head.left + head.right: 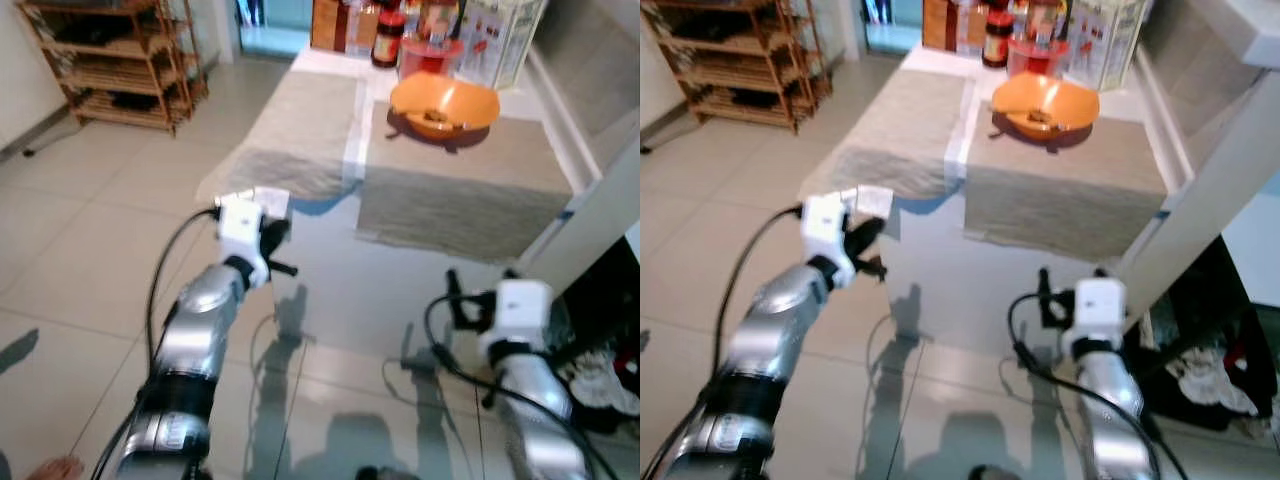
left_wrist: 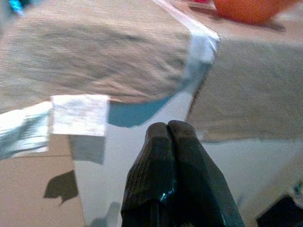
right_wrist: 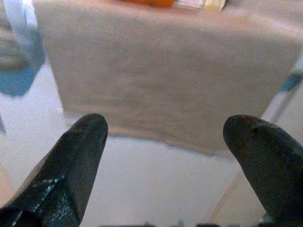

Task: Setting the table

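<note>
Left arm: raised, reaching forward in front of white bench. Left gripper clenched, fingers pressed together, empty, near edge of left placemat, beside white tag.
Right arm: extended forward, lower, in front of bench. Right gripper released, fingers spread wide, empty, aimed at near edge of right placemat.
Orange bowl: on far part of right placemat.
Bottles, boxes: far end of bench.
Wooden rack: on floor, far left.
</note>
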Controlling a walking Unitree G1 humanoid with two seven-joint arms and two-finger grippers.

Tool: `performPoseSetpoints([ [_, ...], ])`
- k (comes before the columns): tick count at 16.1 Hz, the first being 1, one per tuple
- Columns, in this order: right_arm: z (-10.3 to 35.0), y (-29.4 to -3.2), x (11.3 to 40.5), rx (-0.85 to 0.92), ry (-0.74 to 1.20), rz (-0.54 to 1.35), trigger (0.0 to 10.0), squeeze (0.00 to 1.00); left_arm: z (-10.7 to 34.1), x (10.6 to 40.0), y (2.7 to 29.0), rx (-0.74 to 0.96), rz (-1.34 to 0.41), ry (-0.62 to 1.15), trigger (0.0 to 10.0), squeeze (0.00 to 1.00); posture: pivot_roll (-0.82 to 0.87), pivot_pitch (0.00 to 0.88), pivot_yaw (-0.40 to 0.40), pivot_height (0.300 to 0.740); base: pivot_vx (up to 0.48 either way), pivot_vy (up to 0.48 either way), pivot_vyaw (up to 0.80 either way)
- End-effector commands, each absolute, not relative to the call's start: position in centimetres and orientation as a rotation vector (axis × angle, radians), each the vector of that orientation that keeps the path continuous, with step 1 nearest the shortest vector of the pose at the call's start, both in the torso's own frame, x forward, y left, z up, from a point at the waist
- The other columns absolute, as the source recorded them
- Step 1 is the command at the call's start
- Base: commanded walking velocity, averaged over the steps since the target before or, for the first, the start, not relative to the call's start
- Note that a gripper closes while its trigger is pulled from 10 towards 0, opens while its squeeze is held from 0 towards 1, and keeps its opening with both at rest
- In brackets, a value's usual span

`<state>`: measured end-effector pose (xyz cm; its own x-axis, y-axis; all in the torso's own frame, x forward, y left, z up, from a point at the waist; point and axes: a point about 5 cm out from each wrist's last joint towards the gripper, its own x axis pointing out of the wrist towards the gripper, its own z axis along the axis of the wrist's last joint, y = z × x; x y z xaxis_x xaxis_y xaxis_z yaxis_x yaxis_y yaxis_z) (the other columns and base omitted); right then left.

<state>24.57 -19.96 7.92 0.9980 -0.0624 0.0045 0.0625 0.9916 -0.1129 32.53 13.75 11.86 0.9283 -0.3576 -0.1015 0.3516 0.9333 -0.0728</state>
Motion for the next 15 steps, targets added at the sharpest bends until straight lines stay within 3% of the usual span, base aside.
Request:
performPoseSetpoints([
  [1,9.0,-19.9,24.3,-0.103,-0.011,-0.058,10.0,0.0,13.0,32.4,13.9,-0.063,-0.334,0.094,10.0,0.0,-0.04,0.0,-0.034,0.74,0.0,0.0,0.0],
  [5,11.2,-19.3,22.5,-0.103,-0.025,-0.088,10.0,0.0,14.9,30.4,13.6,-0.058,-0.301,0.058,10.0,0.0,-0.04,0.0,-0.04,0.74,0.0,0.0,0.0],
  [6,11.3,-19.2,22.6,-0.092,-0.017,-0.098,10.0,0.0,14.8,30.4,13.7,-0.051,-0.278,0.065,10.0,1.0,-0.04,0.0,-0.04,0.74,0.0,0.0,0.0],
  [15,11.7,-18.3,23.3,-0.042,0.025,-0.066,10.0,0.0,14.0,30.5,14.0,-0.037,-0.29,0.123,10.0,1.0,-0.04,0.0,-0.042,0.74,0.0,0.0,0.0],
])
